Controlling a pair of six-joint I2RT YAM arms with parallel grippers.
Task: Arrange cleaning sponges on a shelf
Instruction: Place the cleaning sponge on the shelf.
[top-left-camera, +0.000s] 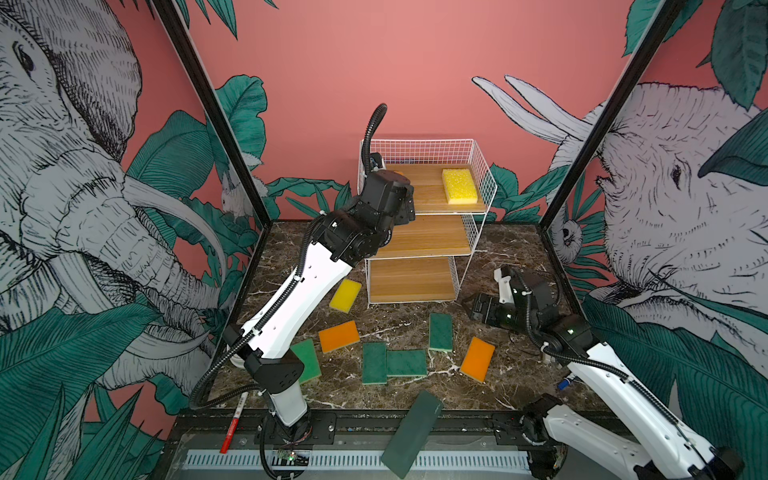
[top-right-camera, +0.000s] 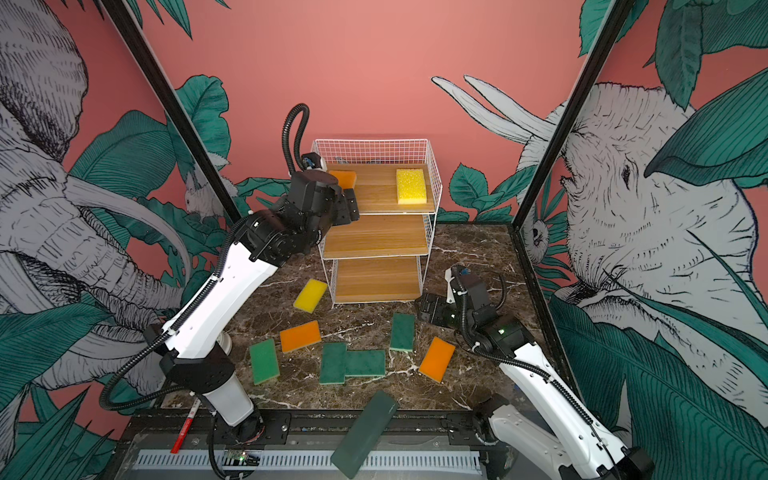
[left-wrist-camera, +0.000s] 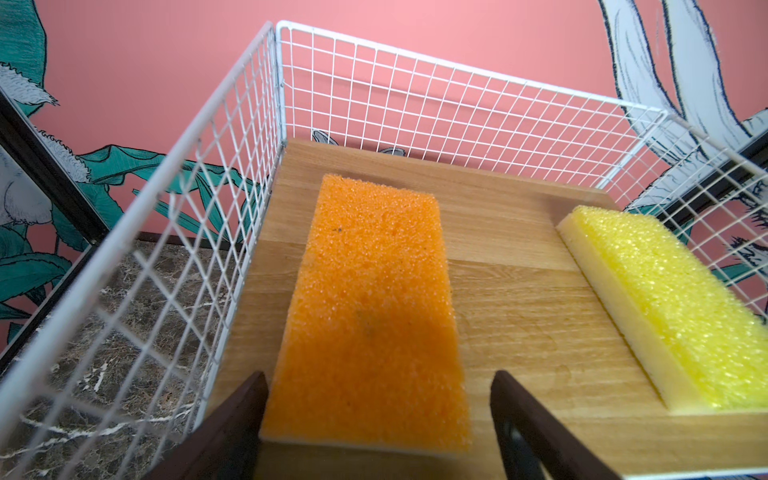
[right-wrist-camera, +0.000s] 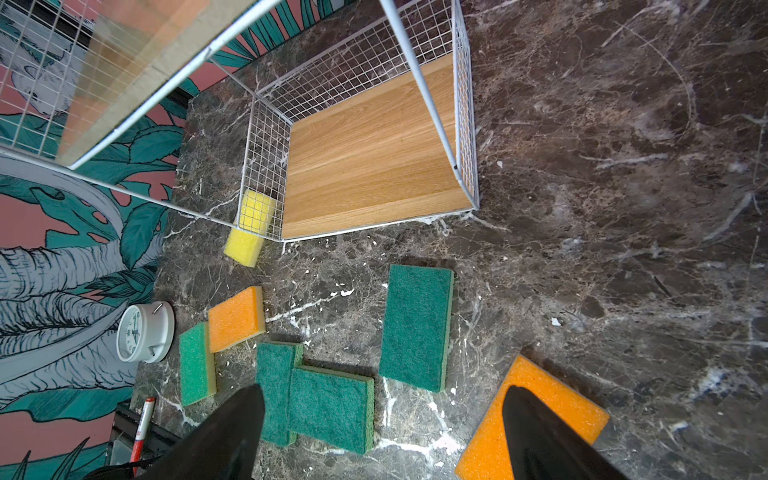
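Sponges go on the shelf (top-right-camera: 376, 195): orange sponge (left-wrist-camera: 370, 307) lies flat on its top board, left gripper (left-wrist-camera: 378, 419) jaws spread astride it, likely releasing; right gripper (right-wrist-camera: 382, 432) open, empty.

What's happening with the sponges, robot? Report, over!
Left hand open around orange sponge on shelf top board. Right hand open, empty, above table. Yellow sponge shelved too; seven on table. Nothing blocking.
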